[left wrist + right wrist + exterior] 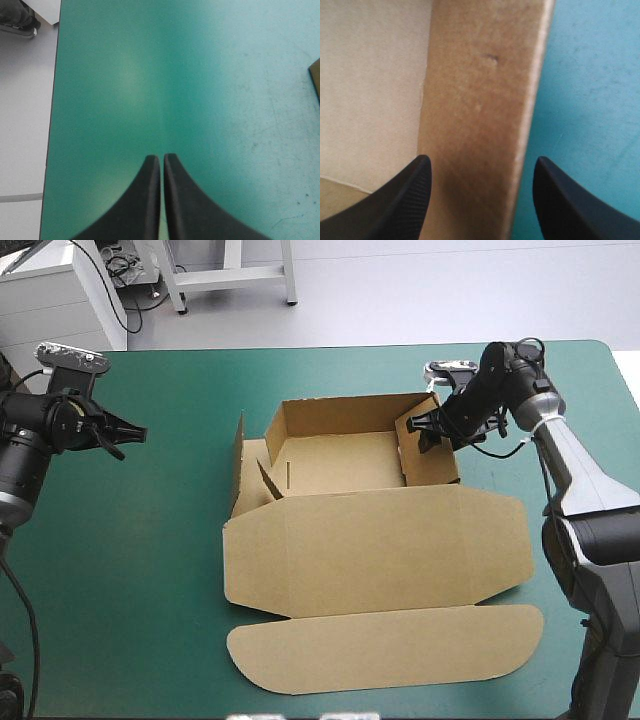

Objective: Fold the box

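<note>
The table [150,570] under its teal-green cover fills the high view, bare across the left third of the frame. The brown cardboard box [370,540], a cut sheet only part-formed, lies from the centre toward the right; its long axis runs left to right across the picture. Its open tray sits upper middle with the far wall and the right-hand wall [430,455] raised, while the broad lid panel and rounded flap lie flat toward the bottom of the frame; the left-hand wall splays outward, so you should judge that side not yet tucked.

Your right black fin-fingered gripper [425,430], upper right of the frame, is at that right-hand wall; its fingers stand spread and grasp nothing, one over the tray's inside and one over the cover outside, with the wall's top edge running straight ahead between them. Whether they touch the board you cannot tell.

Your left black gripper [135,435], at the frame's left edge, is pinched together on nothing over bare cover, well apart from the box.

The right arm is much the nearer; the coming move looks to turn on that straddle.
</note>
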`<move>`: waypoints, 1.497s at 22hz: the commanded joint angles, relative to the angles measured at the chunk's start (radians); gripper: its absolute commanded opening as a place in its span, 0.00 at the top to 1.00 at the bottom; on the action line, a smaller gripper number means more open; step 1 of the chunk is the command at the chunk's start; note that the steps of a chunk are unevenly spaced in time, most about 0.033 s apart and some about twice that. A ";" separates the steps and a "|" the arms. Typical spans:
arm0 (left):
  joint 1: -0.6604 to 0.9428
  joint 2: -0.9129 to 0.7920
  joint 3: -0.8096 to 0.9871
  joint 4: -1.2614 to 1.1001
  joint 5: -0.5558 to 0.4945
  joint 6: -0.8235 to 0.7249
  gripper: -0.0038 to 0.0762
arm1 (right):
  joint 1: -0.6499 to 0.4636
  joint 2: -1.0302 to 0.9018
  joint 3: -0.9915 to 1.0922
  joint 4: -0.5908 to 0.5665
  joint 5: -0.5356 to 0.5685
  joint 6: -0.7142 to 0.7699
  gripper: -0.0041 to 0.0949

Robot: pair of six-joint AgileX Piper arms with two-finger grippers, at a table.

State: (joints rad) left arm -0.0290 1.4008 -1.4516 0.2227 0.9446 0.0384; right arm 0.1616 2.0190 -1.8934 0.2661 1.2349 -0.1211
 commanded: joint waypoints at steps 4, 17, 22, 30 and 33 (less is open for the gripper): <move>0.001 -0.033 -0.025 0.004 -0.027 0.012 0.94 | 0.000 0.009 -0.026 0.032 -0.015 -0.017 0.45; 0.001 -0.033 -0.025 0.006 -0.013 0.012 0.94 | 0.000 0.009 -0.034 0.023 0.017 0.042 0.97; 0.001 -0.030 -0.025 0.006 -0.013 0.012 0.94 | -0.003 -0.023 -0.036 0.025 0.017 0.046 0.97; 0.079 0.057 -0.025 -0.368 -0.012 0.008 0.94 | -0.136 -0.262 -0.035 0.173 0.019 -0.043 0.98; 0.096 0.087 -0.025 -0.559 -0.022 0.015 0.94 | -0.150 -0.333 -0.034 0.176 0.019 -0.064 0.98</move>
State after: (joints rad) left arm 0.0588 1.5087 -1.4516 -0.1935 0.9729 0.0554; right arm 0.0256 1.7870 -1.8946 0.3819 1.2406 -0.1663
